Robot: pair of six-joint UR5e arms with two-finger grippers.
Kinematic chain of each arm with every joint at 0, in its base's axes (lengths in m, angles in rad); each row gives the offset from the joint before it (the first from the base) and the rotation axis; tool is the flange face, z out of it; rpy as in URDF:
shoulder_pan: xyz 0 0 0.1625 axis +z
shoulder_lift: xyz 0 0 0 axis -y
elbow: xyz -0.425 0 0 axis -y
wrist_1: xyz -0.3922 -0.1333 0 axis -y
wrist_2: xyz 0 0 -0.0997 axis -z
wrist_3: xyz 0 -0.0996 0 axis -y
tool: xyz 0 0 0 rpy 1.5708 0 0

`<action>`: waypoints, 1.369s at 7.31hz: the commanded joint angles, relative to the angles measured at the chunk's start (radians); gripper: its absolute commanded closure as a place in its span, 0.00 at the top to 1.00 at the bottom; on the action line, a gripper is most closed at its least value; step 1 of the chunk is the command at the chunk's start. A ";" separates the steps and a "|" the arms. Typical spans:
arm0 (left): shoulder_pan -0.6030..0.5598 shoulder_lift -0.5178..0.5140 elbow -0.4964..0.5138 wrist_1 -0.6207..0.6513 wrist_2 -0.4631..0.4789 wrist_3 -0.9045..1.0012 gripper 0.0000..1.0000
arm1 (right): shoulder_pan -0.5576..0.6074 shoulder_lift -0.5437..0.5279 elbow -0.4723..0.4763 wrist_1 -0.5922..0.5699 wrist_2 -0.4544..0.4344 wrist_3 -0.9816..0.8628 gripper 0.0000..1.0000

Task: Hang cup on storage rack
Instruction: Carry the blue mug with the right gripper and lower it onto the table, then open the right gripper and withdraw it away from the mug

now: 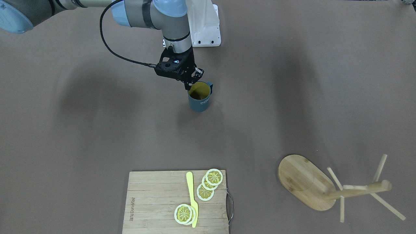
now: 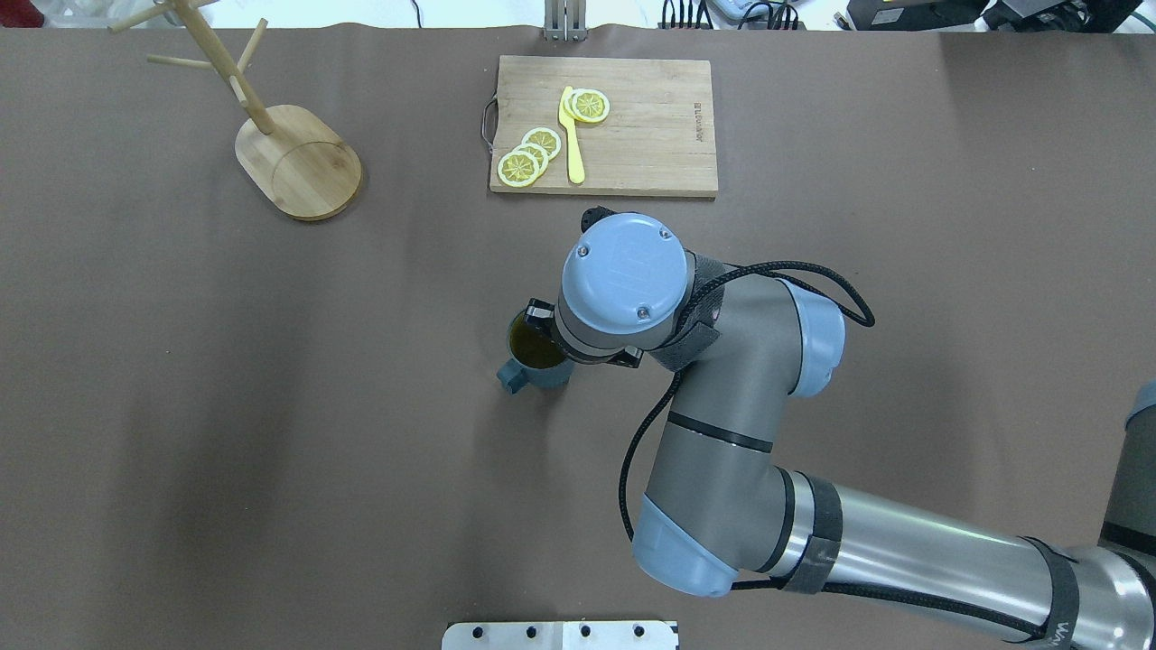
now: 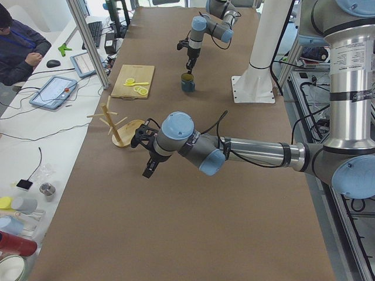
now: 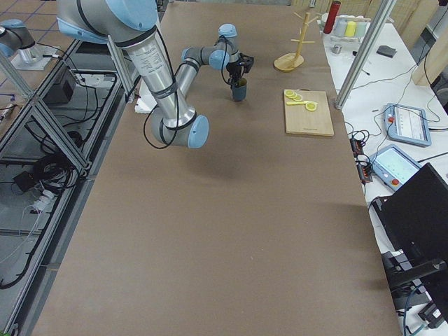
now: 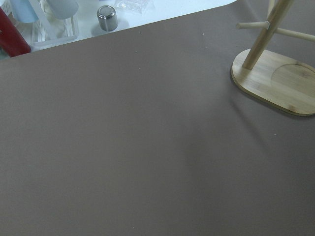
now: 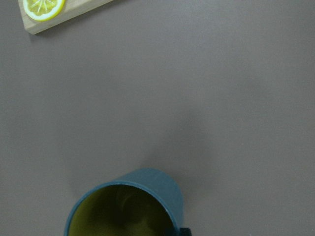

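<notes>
The dark blue cup [image 1: 200,99] with its yellow interior stands upright mid-table, handle [image 2: 511,380] turned toward the robot's left. My right gripper [image 1: 193,81] hangs right at the cup's rim [image 6: 123,196], and its fingers are nearly shut, so it reads as closed on the rim. The storage rack [image 2: 298,162], a bamboo mug tree on an oval base [image 1: 302,180], stands at the far left corner with bare pegs. My left gripper [image 3: 149,168] hovers over the table close to the rack [image 3: 120,126]; it is open. The left wrist view shows the rack's base [image 5: 275,83].
A bamboo cutting board [image 2: 650,135] with lemon slices [image 1: 208,183] and a yellow knife [image 1: 192,198] lies at the far side of the table. A white mount plate [image 1: 204,26] sits by the robot. A person [image 3: 17,41] sits at a desk beyond the table.
</notes>
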State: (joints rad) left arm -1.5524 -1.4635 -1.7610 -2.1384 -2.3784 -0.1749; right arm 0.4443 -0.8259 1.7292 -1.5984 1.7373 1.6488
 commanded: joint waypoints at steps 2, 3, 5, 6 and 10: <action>0.000 0.005 0.000 0.000 -0.001 0.000 0.98 | -0.006 -0.002 -0.020 0.006 -0.001 0.006 0.13; 0.000 0.005 -0.002 0.000 -0.001 0.000 0.98 | -0.007 -0.002 -0.026 0.008 -0.005 0.008 0.57; 0.000 0.005 -0.003 -0.002 0.001 0.000 0.98 | -0.003 -0.002 -0.024 0.008 -0.039 0.002 0.99; 0.000 0.005 -0.005 -0.002 -0.001 0.000 0.98 | 0.034 -0.005 -0.010 0.006 -0.035 -0.013 1.00; 0.032 0.005 -0.032 -0.215 -0.122 -0.298 0.99 | 0.284 -0.165 0.067 0.008 0.122 -0.327 1.00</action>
State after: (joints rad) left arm -1.5435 -1.4614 -1.7882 -2.2271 -2.4874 -0.3210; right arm 0.6472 -0.9336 1.7816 -1.5953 1.8084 1.4400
